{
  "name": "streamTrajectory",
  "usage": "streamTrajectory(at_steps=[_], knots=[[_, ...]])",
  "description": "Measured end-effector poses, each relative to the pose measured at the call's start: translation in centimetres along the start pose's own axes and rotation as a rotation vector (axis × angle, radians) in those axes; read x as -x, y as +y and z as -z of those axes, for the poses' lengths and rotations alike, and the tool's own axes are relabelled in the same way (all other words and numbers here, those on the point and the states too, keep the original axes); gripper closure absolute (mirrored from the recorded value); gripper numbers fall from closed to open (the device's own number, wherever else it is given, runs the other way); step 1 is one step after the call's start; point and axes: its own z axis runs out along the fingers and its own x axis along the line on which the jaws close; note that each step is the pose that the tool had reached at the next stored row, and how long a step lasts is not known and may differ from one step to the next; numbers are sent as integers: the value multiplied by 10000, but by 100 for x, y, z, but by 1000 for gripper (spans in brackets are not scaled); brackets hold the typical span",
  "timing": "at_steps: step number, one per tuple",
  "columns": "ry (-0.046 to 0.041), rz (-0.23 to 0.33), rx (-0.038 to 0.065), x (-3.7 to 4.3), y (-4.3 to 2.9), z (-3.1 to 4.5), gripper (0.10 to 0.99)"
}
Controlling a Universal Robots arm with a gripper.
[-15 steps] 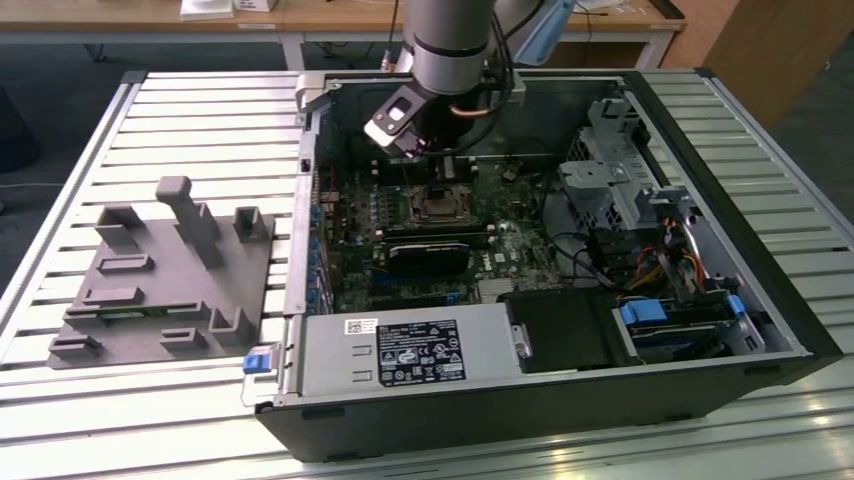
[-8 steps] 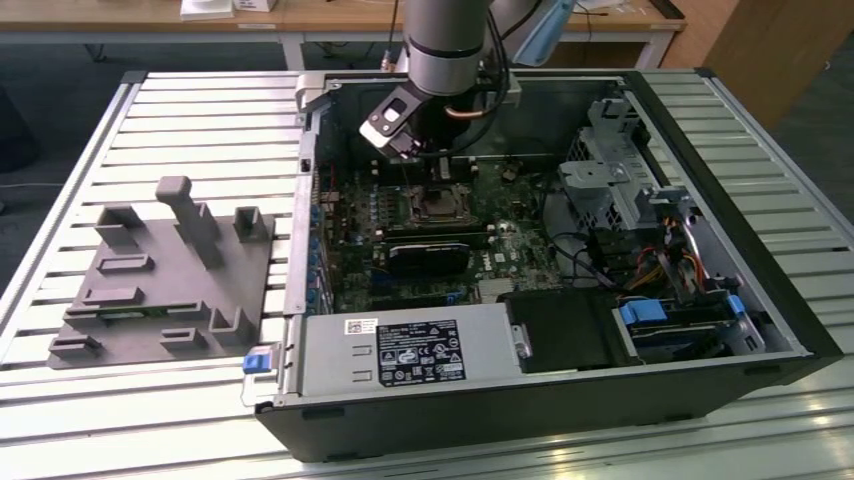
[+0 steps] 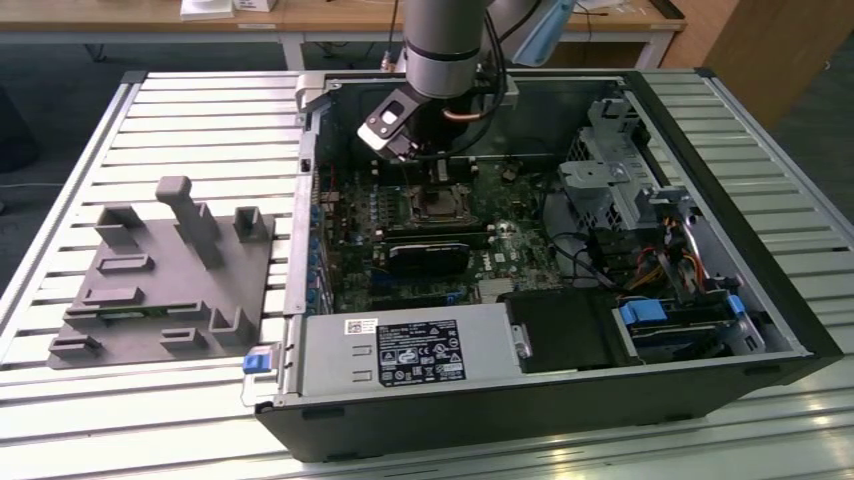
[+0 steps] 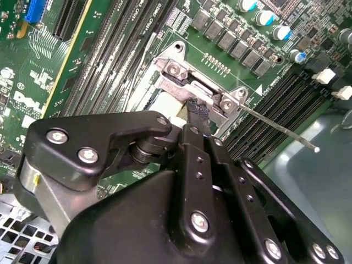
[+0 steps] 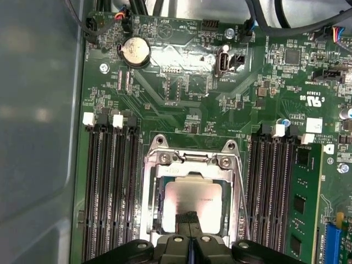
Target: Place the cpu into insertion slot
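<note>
Item: cpu point(image 5: 192, 199), lying flat and square inside the insertion slot point(image 5: 149, 192), so seemingly already seated.
Item: my hand point(image 5: 188, 218), fingertips together and clamped on nothing, poised over one edge of the chip. I judge it is pressing or checking; contact is unconfirmed.

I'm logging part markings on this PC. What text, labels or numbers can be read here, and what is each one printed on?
Nothing here can be quoted reliably.
Power supply label: dense print, too small to read.
White sticker beside that label: too small to read.
Motherboard: white lettering across the board, too fine to read reliably.
cpu, within the insertion slot frame: no marking can be read on its metal face.
</note>
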Motion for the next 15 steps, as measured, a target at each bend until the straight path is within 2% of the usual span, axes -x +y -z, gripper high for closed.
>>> streamTrajectory(at_steps=[7, 8, 9, 12, 15], knots=[[-1, 22, 0, -2, -32, -41, 980], [-42, 62, -27, 5, -41, -57, 980], [2, 62, 4, -9, -34, -31, 980], [-2, 65, 4, -14, -33, 103, 980], [0, 65, 7, -16, -33, 125, 980]])
